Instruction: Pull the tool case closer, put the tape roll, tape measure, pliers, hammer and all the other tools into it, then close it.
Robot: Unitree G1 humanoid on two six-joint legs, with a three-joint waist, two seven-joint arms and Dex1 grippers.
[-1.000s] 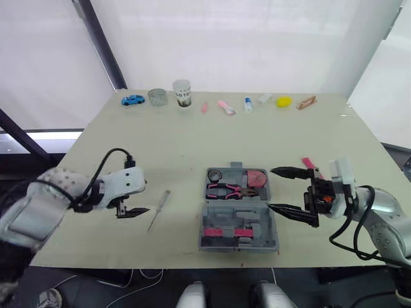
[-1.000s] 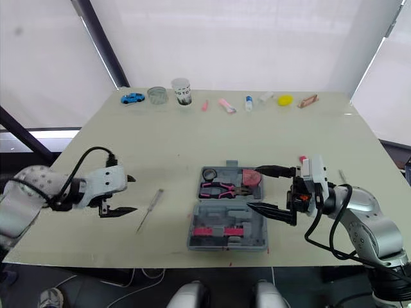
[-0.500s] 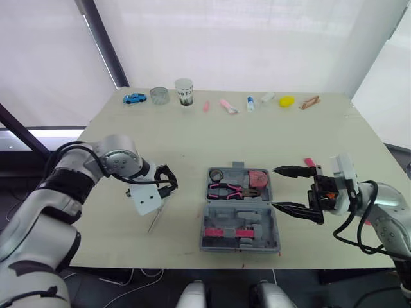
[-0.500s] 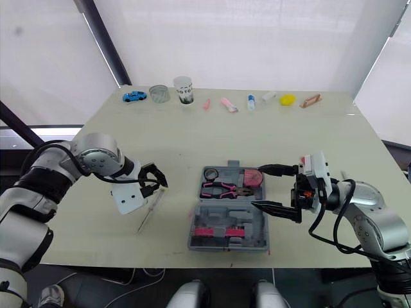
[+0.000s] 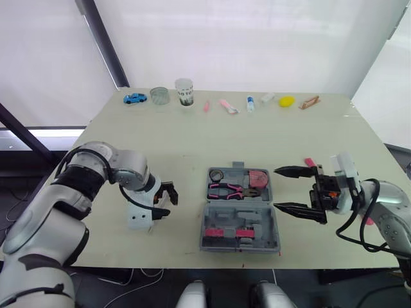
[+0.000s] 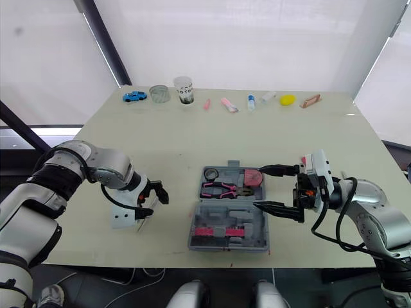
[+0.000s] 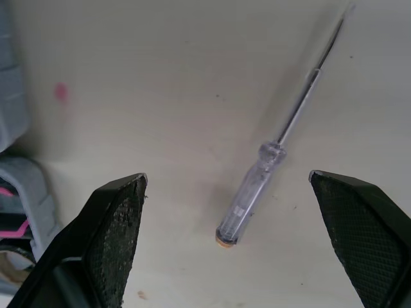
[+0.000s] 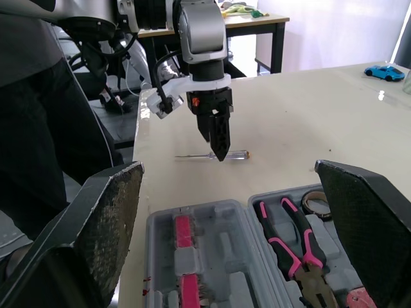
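The grey tool case (image 5: 239, 208) lies open near the table's front edge. Its far half holds a tape roll (image 5: 215, 175), pink-handled pliers (image 5: 225, 190) and a pink tape measure (image 5: 258, 178). A clear-handled screwdriver (image 7: 270, 167) lies on the table left of the case. My left gripper (image 5: 166, 201) points down over it, open, with the handle between the fingers (image 7: 115, 224) and apart from both. My right gripper (image 5: 275, 188) is open wide just off the case's right edge, holding nothing. In the right wrist view the left gripper (image 8: 215, 138) stands above the screwdriver (image 8: 234, 154).
A pink tool (image 5: 309, 162) lies on the table behind my right gripper. Along the far edge stand a blue toy car (image 5: 133, 99), a glass jar (image 5: 158, 96), a paper cup (image 5: 183, 92), a small bottle (image 5: 249, 103), a yellow object (image 5: 285, 101) and a wooden clip (image 5: 309, 102).
My left arm swung in from the table's left side, turned its gripper downward and lowered it over the screwdriver. The right gripper has barely moved.
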